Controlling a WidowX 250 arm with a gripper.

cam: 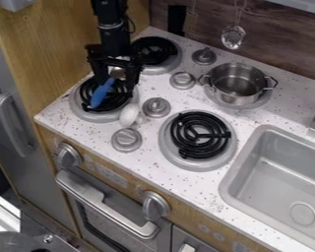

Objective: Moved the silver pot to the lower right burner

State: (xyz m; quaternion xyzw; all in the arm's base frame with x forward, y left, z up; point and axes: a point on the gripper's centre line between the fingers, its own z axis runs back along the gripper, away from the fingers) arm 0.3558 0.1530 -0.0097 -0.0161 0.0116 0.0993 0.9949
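Hanging over the near left burner (81, 110), the claw (115, 81) is spread wide; silver pot's (236, 94) on the far right burner (257, 102).

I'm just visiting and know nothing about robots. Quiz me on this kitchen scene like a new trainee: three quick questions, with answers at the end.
1. Multiple choice: in the picture, where is the silver pot?
A) On the lower right burner
B) On the upper right burner
C) In the sink

2. True or false: the blue object shows over the lower left burner.

3. Short answer: is the robot's gripper at the end of the stove top nearest the sink, or at the end farthest from it?

Key: 1. B; 2. True; 3. The end farthest from it.
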